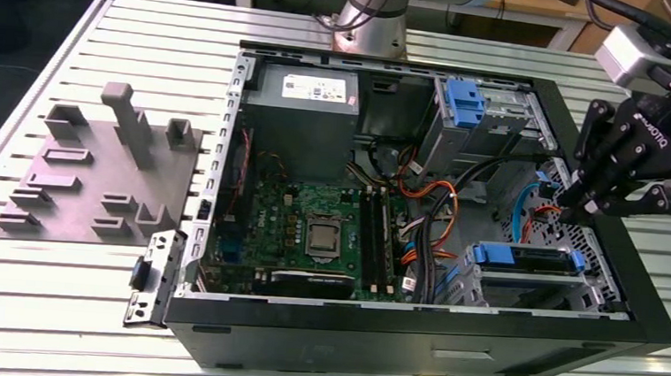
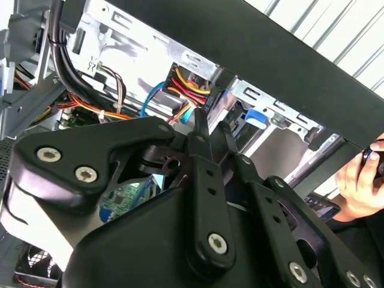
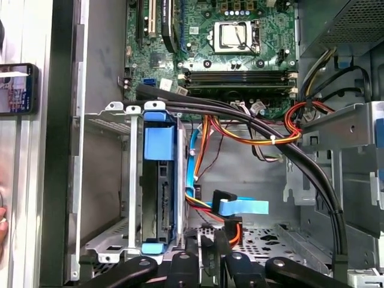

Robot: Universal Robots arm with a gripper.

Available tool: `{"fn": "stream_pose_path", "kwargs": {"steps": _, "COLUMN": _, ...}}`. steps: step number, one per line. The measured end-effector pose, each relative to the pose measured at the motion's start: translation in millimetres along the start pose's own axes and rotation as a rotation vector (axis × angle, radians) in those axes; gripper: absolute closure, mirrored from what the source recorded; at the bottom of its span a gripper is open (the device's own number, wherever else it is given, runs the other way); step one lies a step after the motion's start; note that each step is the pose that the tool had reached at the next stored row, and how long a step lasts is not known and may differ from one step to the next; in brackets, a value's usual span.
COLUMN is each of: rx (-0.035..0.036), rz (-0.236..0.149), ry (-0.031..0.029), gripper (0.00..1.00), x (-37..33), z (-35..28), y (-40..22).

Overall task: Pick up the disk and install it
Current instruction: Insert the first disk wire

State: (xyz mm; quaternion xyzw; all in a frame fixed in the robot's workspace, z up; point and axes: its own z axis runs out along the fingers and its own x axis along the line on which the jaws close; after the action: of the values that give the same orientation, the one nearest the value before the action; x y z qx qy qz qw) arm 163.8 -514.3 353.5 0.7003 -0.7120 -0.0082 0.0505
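The disk (image 1: 526, 257) sits in the drive cage at the case's front corner, on the exterior view's right, with its blue rail facing up. In the first wrist view the disk (image 3: 162, 192) shows edge-on between the cage's metal walls, blue rails at both ends. My gripper (image 1: 567, 209) hangs above the case's right side, just behind that cage, fingers slightly apart with nothing between them. In both wrist views the gripper (image 2: 211, 129) (image 3: 213, 243) points into the case near the orange and blue cables, apart from the disk.
The open computer case (image 1: 420, 336) lies on a slotted table. A grey moulded plate with upright pegs (image 1: 88, 180) lies on the exterior view's left. Black cable bundles (image 3: 270, 132) cross the case. A person's hand (image 2: 360, 180) is outside the case wall.
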Motion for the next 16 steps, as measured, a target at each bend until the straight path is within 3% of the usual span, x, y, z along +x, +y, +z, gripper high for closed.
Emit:
{"fn": "stream_pose_path", "kwargs": {"steps": 4, "rx": -0.0051, "rz": 0.0, "ry": 0.0015, "gripper": 0.74, "x": -2.6, "z": 1.3, "y": -1.9}}
{"fn": "stream_pose_path", "kwargs": {"steps": 5, "rx": -0.0059, "rz": 0.0, "ry": 0.0025, "gripper": 0.68, "x": -3.2, "z": 1.6, "y": -2.2}}
{"fn": "stream_pose_path", "kwargs": {"steps": 9, "rx": -0.0084, "rz": 0.0, "ry": 0.0063, "gripper": 0.68, "x": -5.1, "z": 3.4, "y": -3.8}}
{"fn": "stream_pose_path", "kwargs": {"steps": 16, "rx": -0.0086, "rz": 0.001, "ry": 0.0236, "gripper": 0.68, "x": -6.7, "z": 8.8, "y": -6.1}}
